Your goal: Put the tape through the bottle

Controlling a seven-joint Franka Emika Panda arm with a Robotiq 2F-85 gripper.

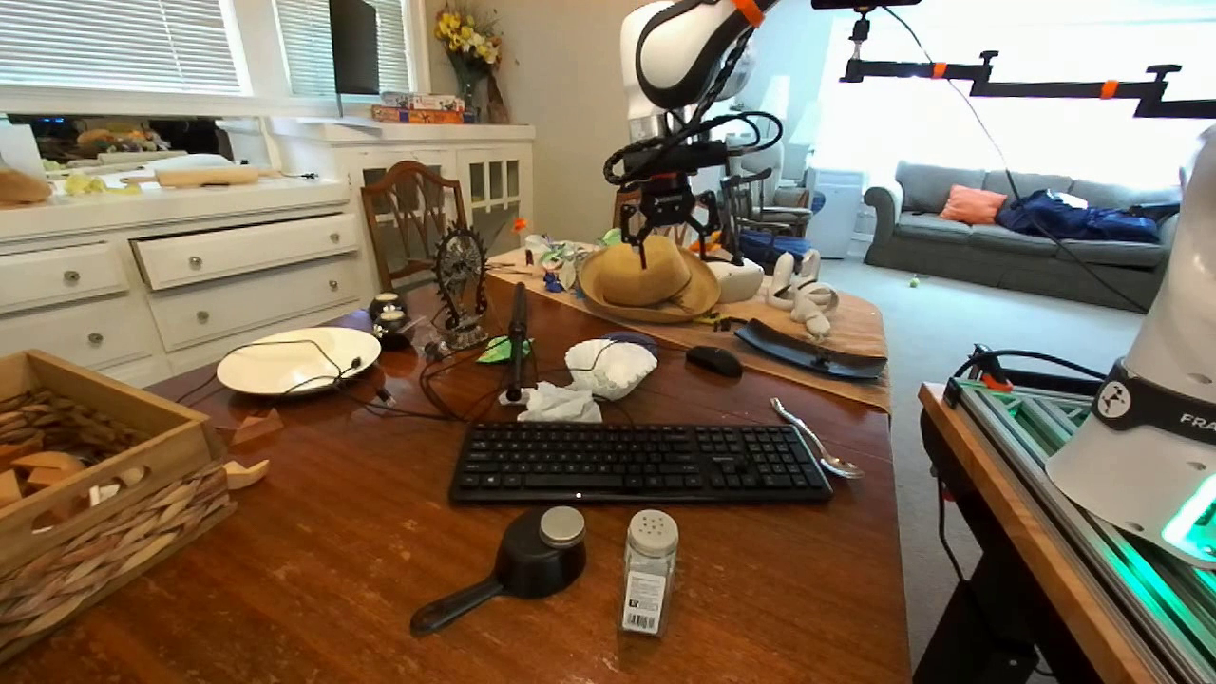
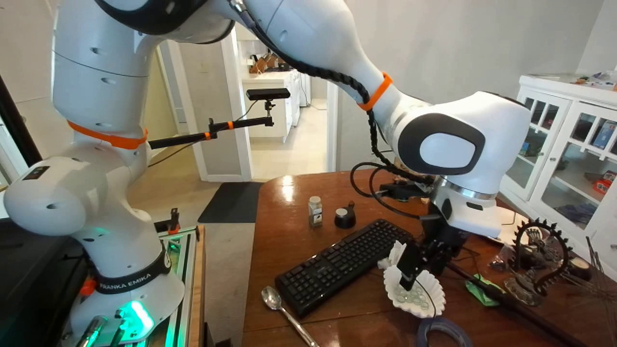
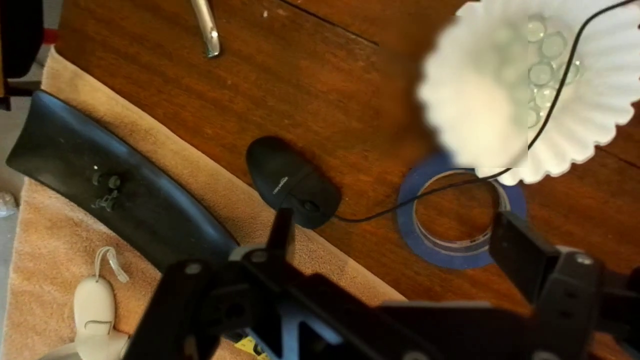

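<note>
The tape is a blue ring (image 3: 450, 259) lying flat on the table in the wrist view, a thin black cable crossing its hole. It also shows in an exterior view (image 2: 446, 326), cut by the lower edge, and partly behind the bowl (image 1: 635, 338). The bottle (image 1: 649, 575) is small, clear to pale, with a holed grey-white cap and white label. It stands upright across the keyboard from the tape, also seen in an exterior view (image 2: 315, 212). My gripper (image 3: 395, 219) is open and empty above the table; one finger overlaps the tape's right side in view, the other the mouse.
A white scalloped bowl (image 3: 590, 135) with glass beads overlaps the tape's edge in view. The mouse (image 3: 292, 180), keyboard (image 1: 636, 463), spoon (image 1: 817, 442) and black handled scoop (image 1: 537, 560) lie on the table. A straw hat (image 1: 646, 275) and curved black piece (image 3: 115, 175) are nearby.
</note>
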